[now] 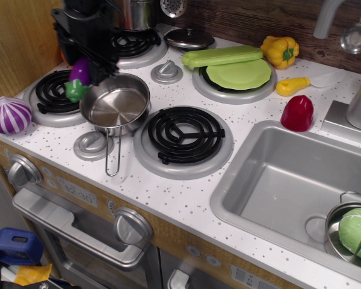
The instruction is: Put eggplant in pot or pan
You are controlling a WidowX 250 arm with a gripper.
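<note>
In the single view, the black pincer (87,63) hangs in the upper left of the frame, clamped on the eggplant (79,78), which it carries stem-down above the white speckled surface (186,201), with the green cap at the bottom and the purple body partly hidden between the dark fingers. The eggplant sits just beside the left rim of the saucepan (114,105), at the rim's edge and not yet over the bowl. The saucepan is shiny and bare inside, standing left of centre with its thin wire handle (113,153) pointing toward the lower edge of the frame. Left of it lies a black coil burner (54,93), and right of it a larger coil burner (183,133) on its grey ring. At the far left edge rests a purple-and-white striped onion (9,114), well apart from the pincer. Toward the upper middle, a green plate (239,73) sits on another burner with a long green toy vegetable just behind it. A yellow pepper (280,50) stands in the upper right against the dark wall, and a red pepper (298,112) stands near the sink (277,180). In the lower right corner, inside the sink, a small steel pot (337,223) holds green food (356,232).
</note>
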